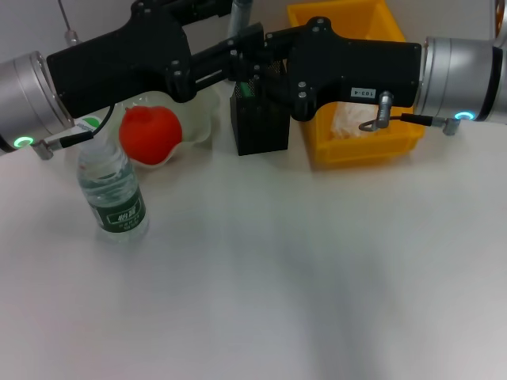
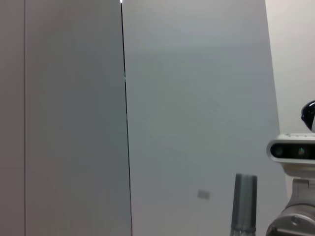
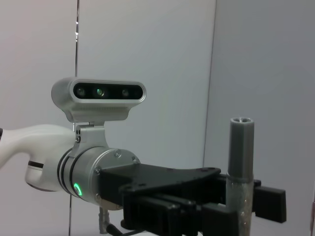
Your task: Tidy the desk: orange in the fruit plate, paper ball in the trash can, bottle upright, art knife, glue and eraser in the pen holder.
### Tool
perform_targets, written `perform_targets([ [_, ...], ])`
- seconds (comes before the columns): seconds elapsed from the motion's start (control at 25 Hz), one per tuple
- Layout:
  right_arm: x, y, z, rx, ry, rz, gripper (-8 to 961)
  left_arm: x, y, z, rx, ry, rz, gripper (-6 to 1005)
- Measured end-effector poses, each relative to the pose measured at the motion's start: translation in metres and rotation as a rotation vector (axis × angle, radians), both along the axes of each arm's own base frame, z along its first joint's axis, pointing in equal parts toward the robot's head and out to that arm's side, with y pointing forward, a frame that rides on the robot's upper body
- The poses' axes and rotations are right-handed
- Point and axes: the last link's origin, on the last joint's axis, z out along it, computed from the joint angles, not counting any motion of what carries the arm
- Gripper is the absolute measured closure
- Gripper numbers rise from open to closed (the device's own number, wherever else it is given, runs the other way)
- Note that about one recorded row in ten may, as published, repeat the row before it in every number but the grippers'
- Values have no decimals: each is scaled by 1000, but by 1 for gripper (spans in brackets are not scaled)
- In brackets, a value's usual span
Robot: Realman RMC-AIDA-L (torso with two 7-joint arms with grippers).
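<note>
Looking down from the head, we log 2 arms meeting above the black mesh pen holder [image 1: 260, 120], 1 from each side.

Left gripper [image 3: 231, 204]: the right wrist view shows its jaws part open, at the lower part of an upright grey stick [image 3: 241, 147] with a hollow top. We cannot tell whether this is the glue or the art knife. In the head view the stick [image 1: 242, 14] rises behind and above the pen holder, clear of it.

Right gripper [image 1: 255, 73]: it sits directly over the pen holder's mouth. We cannot tell how its jaws stand; they merge with the black of the other arm.

Orange [image 1: 149, 133]: it looks reddish and lies in the white fruit plate [image 1: 200, 119], to the left of the pen holder.

Water bottle [image 1: 112, 190]: it stands upright on the white desk [image 1: 301, 277], left of the pen holder and nearer the robot than the plate, with its green cap showing just below the left arm.

Yellow bin [image 1: 356, 152]: it stands just right of the pen holder. A pale crumpled paper ball [image 1: 348, 119] lies inside it, partly covered by the right arm.

Eraser: not made out anywhere.
</note>
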Motion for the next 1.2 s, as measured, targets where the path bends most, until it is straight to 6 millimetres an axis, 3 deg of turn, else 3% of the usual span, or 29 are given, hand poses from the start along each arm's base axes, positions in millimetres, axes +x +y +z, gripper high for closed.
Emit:
perform_targets([
  [0.44,3,0,0,0,-6,-12,825,-5,2,1,19,20,16,464],
  [0.64,5,1,0,6,-19,-24,824,-5,2,1,19,18,14,584],
  [1.08,4,5,-2,18,-34,-27,826,-2,1,0,11,20,1,597],
  [1.2,3,5,-2,17,-36,-25,828,-2,1,-1,10,20,3,670],
])
